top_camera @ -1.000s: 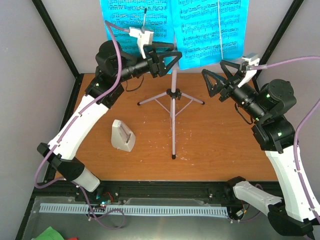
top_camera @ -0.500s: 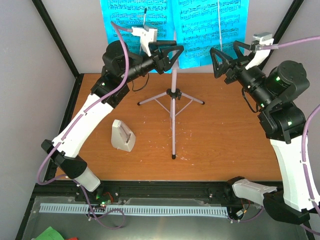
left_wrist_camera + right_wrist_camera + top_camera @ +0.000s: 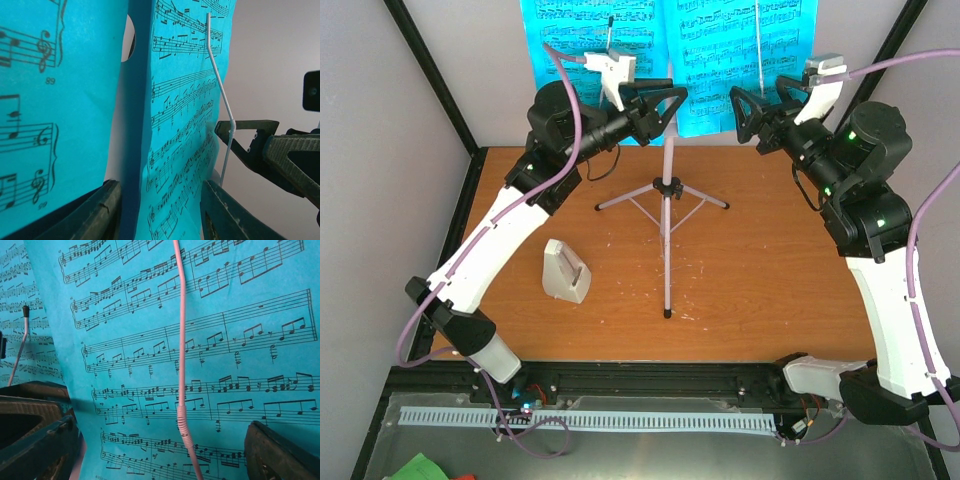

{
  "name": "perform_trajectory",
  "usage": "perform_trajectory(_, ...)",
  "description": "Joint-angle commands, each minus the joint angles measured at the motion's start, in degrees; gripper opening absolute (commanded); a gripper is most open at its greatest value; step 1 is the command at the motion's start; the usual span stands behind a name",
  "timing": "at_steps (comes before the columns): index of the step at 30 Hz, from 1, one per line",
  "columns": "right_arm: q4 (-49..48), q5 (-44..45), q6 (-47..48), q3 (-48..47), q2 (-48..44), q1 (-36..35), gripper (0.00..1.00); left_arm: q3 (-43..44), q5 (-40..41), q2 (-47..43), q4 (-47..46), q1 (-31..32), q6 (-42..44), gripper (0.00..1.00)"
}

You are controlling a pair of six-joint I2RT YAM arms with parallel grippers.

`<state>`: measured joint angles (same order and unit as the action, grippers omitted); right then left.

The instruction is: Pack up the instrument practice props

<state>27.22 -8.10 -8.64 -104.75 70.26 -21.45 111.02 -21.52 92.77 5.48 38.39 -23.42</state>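
Left of centre in the top view, metronome [image 3: 566, 272]: white, alone on the wooden table [image 3: 770, 300], well apart from both arms; its cover looks fitted, though I cannot be sure.
Music stand [image 3: 666, 190]: pale lilac tripod at mid-frame, legs spread on the table.
Left gripper [image 3: 672, 108]: upper centre, jaws half open, one page's edge between its fingers [image 3: 102, 210], nothing clamped.
Right gripper [image 3: 740, 112]: upper right, jaws wide, facing the right-hand page, apart from it.
Sheet-music pages [image 3: 720, 60]: cyan, side by side along the top edge, each crossed by a thin retaining wire [image 3: 180, 340].
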Motion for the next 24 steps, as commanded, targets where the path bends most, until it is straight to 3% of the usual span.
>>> perform_trajectory(1, -1.4, 0.6, 1.4, -2.8, 0.5, 0.2, 0.87, 4.7, -1.3, 2.8, -1.8, 0.5, 0.8, 0.43)
perform_trajectory(9, -2.5, 1.6, 2.9, -5.8, 3.2, 0.3, 0.75, 6.5, -1.5, 4.8, -4.4, 0.5, 1.6, 0.31)
perform_trajectory(17, -2.9, 1.8, 5.1, -12.2, 8.3, 0.2, 0.66, 7.1, -0.5, 4.7, -5.6, 0.5, 3.3, 0.08)
perform_trajectory(20, -3.6, 2.4, 6.0, -13.5, 9.7, 0.2, 0.57, 7.2, -0.1, 4.5, -5.5, 0.5, 4.0, 0.01)
perform_trajectory(24, -4.3, 3.3, 6.5, -14.8, 11.1, 0.2, 0.45, 7.1, 0.4, 4.3, -5.3, 0.5, 4.5, 0.0)
